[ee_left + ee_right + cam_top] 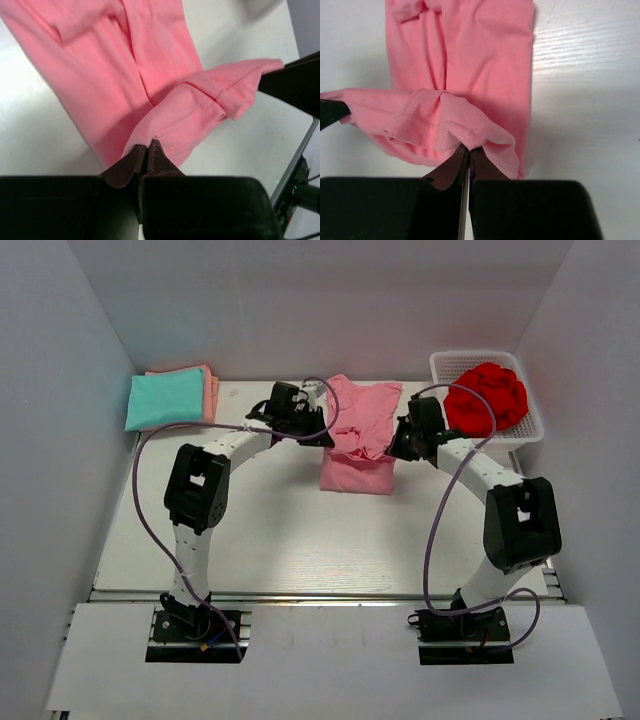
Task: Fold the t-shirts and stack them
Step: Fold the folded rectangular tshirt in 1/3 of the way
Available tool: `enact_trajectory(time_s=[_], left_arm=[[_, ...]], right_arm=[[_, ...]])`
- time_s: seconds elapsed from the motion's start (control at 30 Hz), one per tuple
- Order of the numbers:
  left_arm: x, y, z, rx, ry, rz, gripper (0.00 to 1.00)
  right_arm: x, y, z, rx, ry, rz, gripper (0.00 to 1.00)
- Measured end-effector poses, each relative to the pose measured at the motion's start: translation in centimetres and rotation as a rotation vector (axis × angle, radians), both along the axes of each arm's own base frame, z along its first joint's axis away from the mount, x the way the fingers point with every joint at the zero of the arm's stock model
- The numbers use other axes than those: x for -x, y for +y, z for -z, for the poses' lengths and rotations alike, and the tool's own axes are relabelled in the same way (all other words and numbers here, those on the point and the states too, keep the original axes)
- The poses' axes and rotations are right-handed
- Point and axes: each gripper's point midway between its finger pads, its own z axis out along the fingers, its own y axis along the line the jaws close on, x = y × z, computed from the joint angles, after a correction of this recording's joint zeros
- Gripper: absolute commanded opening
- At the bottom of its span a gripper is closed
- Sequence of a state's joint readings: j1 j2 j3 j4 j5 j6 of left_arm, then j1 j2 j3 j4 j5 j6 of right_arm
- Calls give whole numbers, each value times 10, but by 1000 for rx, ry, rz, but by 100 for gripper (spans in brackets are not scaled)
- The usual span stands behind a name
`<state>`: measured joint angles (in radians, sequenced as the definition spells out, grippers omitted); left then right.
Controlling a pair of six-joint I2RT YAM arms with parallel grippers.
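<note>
A light pink t-shirt [360,435] lies partly folded at the middle back of the table. My left gripper [318,432] is shut on its left edge, and in the left wrist view [146,145] pink hem runs straight out of the pinched tips. My right gripper [400,448] is shut on the shirt's right edge; the right wrist view [468,148] shows a stitched hem caught between the tips. The cloth [420,120] hangs as a raised fold between the two grippers above the flat part [485,50]. A folded teal t-shirt [165,398] rests on a salmon-orange one [210,388] at the back left.
A white mesh basket [532,415] at the back right holds a bunched red cloth [487,395]. White walls close in the table on the left, back and right. Purple cables loop off both arms.
</note>
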<state>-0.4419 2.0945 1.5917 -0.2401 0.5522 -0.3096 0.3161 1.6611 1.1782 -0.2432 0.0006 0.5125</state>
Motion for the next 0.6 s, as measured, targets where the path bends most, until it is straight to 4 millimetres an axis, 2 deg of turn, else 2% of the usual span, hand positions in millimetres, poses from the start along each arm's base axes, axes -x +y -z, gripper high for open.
enact_trajectory(time_s=[0.17,0.43,0.53,0.57,0.6], left_arm=[[-30,-4,-1,35,-12,4,0],[-56,-10,21,44,3,15,1],[-62,-8,28,43,10,10,11],[-66,-8,30,45,7,7,26],[-71,-8,32,49,1,5,30]], right_arm=[[-26,-4,-1,1,0,0,0],[-62,-2,8,-31,10,-21,0],[-74,-1,16,-43,27,-25,2],[-78,-2,19,-47,33,-25,4],[-84,-2,22,-50,37,-22,9]])
